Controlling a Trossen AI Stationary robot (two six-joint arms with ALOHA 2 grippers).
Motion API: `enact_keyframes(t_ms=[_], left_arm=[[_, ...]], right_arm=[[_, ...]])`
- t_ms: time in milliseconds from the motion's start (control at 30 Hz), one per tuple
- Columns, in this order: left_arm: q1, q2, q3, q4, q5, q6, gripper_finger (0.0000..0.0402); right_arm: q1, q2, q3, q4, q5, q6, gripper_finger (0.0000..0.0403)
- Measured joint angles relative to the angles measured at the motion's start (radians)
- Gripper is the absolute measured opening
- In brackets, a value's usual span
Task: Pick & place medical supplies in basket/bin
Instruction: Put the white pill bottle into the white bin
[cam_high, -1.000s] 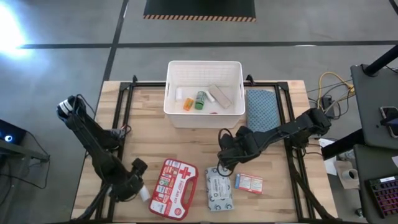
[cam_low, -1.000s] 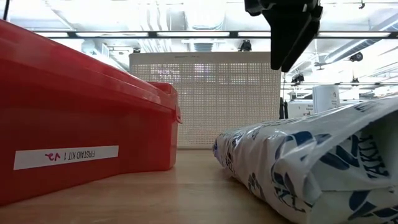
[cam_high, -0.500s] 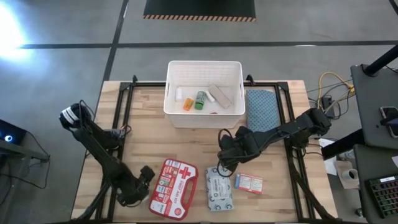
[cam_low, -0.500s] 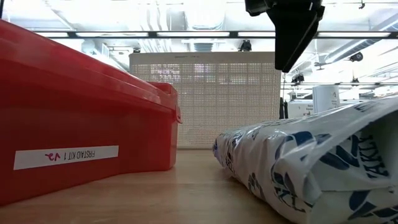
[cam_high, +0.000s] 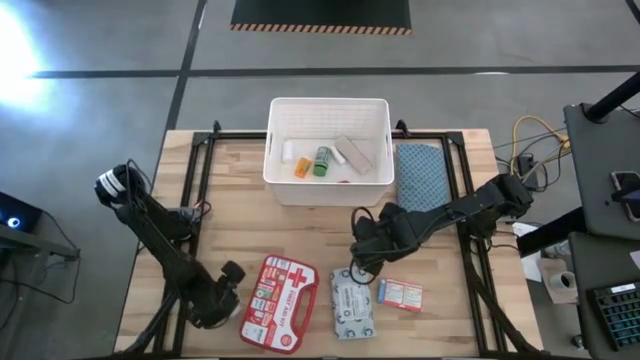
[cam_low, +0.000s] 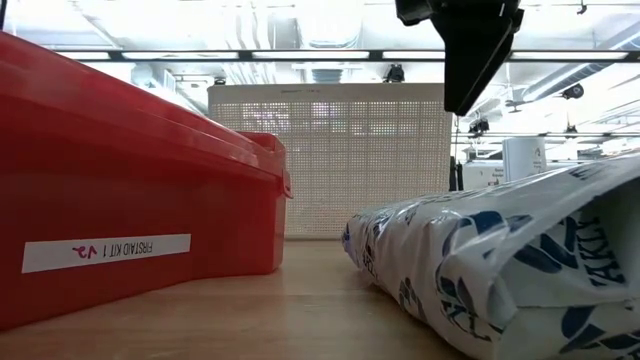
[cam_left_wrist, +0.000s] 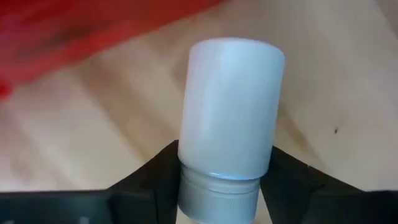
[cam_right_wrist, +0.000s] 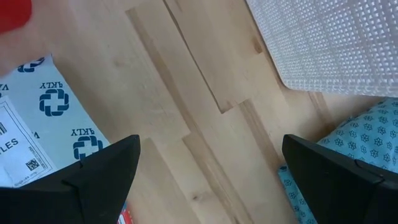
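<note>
In the left wrist view a white bottle (cam_left_wrist: 229, 106) with a grey cap sits between the fingers of my left gripper (cam_left_wrist: 224, 169). In the high view that gripper (cam_high: 228, 303) is at the table's near left, just left of the red first-aid case (cam_high: 280, 303), and hides the bottle. My right gripper (cam_high: 356, 262) (cam_right_wrist: 217, 174) hovers open over bare wood, just beyond the grey-white wipes pack (cam_high: 353, 305). The small red-white box (cam_high: 400, 293) lies flat to its right. The white bin (cam_high: 325, 188) holds a white roll (cam_high: 288, 150), an orange piece (cam_high: 302, 167) and a green bottle (cam_high: 321, 160). My left gripper pinches the white bottle between its two fingers (cam_left_wrist: 152, 173) at the cap end (cam_left_wrist: 217, 186). The bottle's body lies level, crosswise to the fingers. Whether it rests on the table or hangs clear cannot be told.
A blue patterned folded cloth (cam_high: 420, 178) lies right of the bin. In the low view the red case (cam_low: 130, 190) fills the left, the wipes pack (cam_low: 500, 260) the right, and the bin's perforated wall (cam_low: 330, 160) stands behind. Bare wood lies between the bin and the near items.
My left gripper has moved a little down toward the table top. The white bottle, seen beside its tip a second ago, is now hidden beneath it in the high view.
</note>
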Motion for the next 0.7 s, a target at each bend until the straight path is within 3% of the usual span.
enact_keyframes(t_ms=[267, 400, 567, 700], left_arm=[[0.064, -0.216, 0.092, -0.436, -0.092, -0.201, 0.0169], [0.173, -0.376, 0.186, -0.606, -0.263, -0.303, 0.0167], [0.428, -0.514, 0.316, -0.542, -0.578, -0.300, 0.0166], [0.737, -0.533, 0.379, -0.293, -0.586, -0.033, 0.0166]], right_arm=[[0.000, -0.009, 0.000, -0.005, 0.042, -0.006, 0.0384], [0.000, -0.026, -0.004, -0.009, 0.066, -0.017, 0.0384], [-0.002, -0.044, -0.022, -0.026, 0.107, -0.025, 0.0384], [-0.017, -0.050, -0.033, -0.025, 0.128, -0.016, 0.0384]])
